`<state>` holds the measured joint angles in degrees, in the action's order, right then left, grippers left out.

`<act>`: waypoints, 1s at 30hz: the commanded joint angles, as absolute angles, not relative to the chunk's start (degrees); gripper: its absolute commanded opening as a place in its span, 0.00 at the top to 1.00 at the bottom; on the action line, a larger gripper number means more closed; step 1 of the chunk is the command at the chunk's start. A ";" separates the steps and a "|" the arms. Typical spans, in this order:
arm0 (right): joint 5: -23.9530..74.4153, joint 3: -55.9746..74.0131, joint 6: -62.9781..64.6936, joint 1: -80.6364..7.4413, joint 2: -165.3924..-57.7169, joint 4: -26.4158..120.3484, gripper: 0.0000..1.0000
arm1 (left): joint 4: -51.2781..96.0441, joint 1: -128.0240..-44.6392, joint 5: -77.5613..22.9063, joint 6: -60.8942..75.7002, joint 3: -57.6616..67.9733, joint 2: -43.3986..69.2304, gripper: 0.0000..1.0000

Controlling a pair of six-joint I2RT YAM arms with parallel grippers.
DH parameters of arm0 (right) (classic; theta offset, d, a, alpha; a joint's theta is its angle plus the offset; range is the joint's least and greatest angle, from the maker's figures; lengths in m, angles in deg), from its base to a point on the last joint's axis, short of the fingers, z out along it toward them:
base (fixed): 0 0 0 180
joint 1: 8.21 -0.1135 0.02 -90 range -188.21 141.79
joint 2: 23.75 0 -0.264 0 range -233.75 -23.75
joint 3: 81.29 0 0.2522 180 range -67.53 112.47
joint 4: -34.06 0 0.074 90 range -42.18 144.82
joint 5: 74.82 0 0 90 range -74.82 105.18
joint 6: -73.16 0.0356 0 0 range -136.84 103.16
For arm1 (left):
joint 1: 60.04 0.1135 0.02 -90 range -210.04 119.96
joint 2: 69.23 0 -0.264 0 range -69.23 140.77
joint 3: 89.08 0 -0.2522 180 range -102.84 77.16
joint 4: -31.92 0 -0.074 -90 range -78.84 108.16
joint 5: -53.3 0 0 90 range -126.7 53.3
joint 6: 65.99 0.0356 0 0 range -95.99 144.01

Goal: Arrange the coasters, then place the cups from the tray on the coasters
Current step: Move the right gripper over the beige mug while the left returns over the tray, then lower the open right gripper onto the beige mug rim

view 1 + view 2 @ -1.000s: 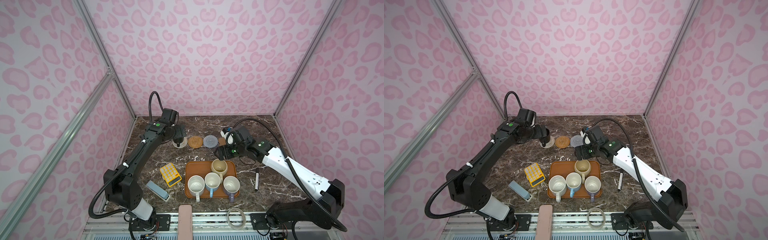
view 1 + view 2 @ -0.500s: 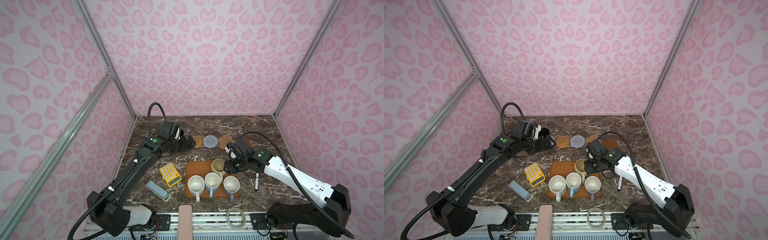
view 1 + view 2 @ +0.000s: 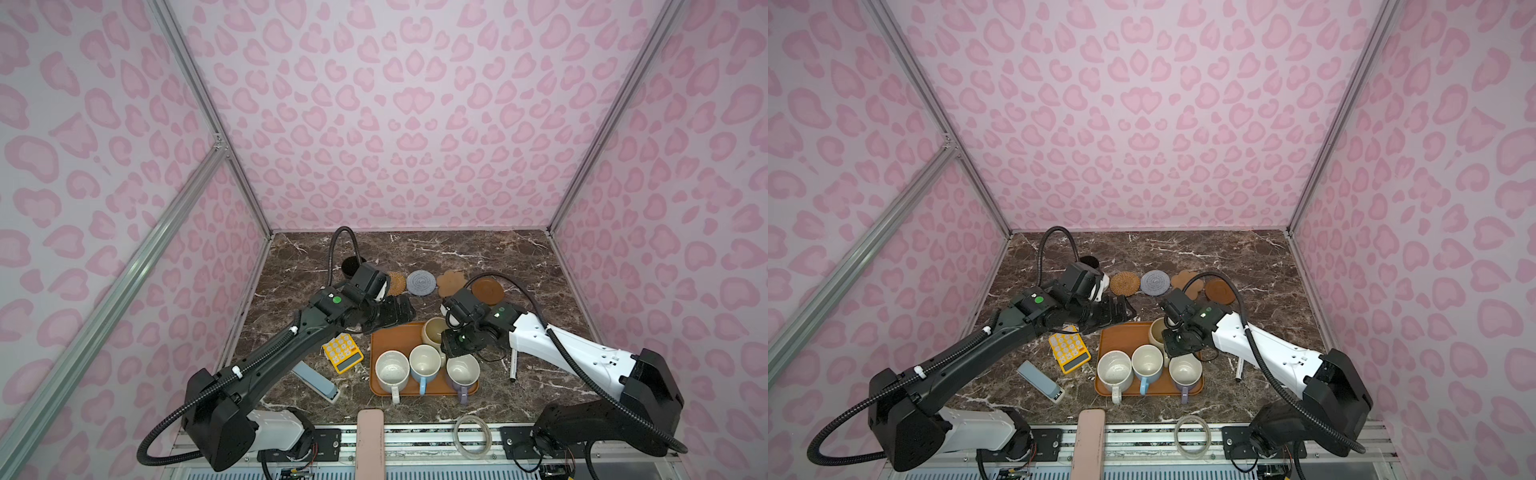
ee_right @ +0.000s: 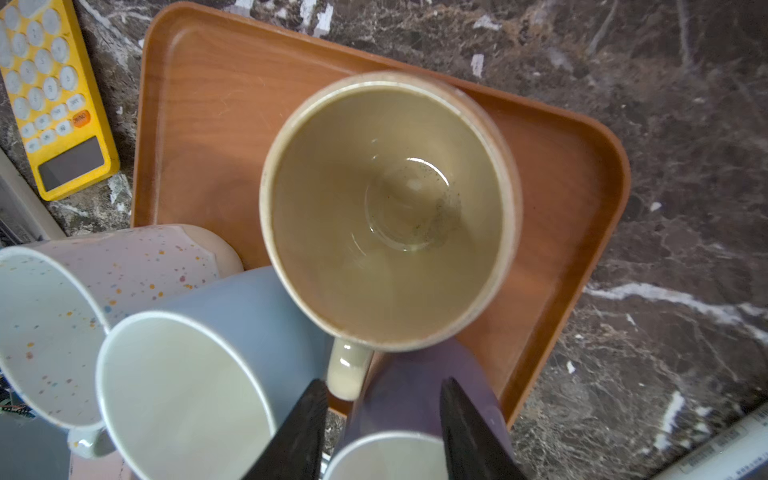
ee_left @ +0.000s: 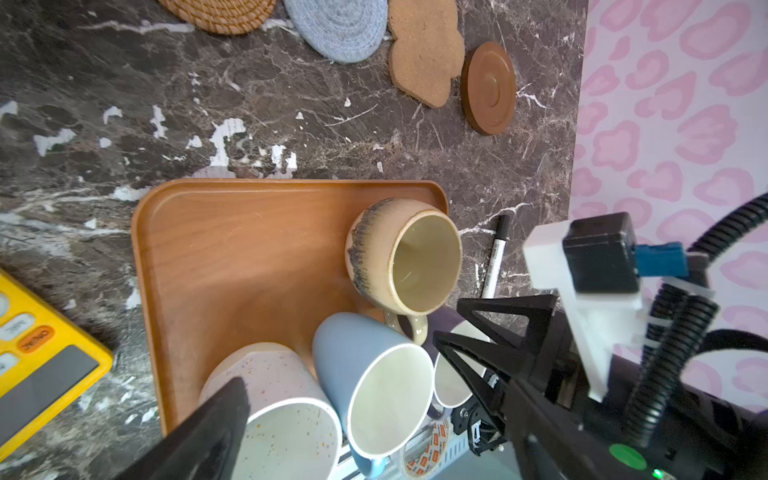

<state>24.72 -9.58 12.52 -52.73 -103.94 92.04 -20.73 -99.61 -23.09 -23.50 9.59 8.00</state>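
The tray lies at the near middle of the table with four cups on it. The cream-yellow cup stands at the tray's far right corner. Along the near edge, from left to right, stand the white cup, the blue cup and the lavender cup.

The right jaws hang partly open over the gap between the blue and lavender cups. Their fingers flank the tip of the cream cup's handle without clamping it. Those two cups crowd the handle from both sides.

The left jaws are wide open and empty over the tray's far left corner.

Beyond the tray, left to right, lie the tan rattan coaster, light-blue coaster, flower coaster and dark-brown disc, close together. The right arm's cable arcs over the disc. The black cup stands far left, partly hidden by the left arm.

A yellow calculator sits just left of the tray. A grey-blue bar lies nearer, a pen lies right of the tray, and a clear ring is at the near edge.
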 commanded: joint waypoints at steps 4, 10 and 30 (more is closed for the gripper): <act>25.66 -10.69 13.34 -53.21 -105.81 88.39 0.54 | -18.13 -100.60 -24.01 -25.30 9.35 9.30 0.02; 24.35 -10.89 13.37 -53.31 -107.09 87.71 0.54 | -17.70 -100.98 -24.71 -25.91 9.96 9.62 0.02; 20.43 -10.44 14.35 -53.35 -110.03 84.87 0.61 | -16.75 -101.25 -25.46 -26.49 10.89 10.08 0.02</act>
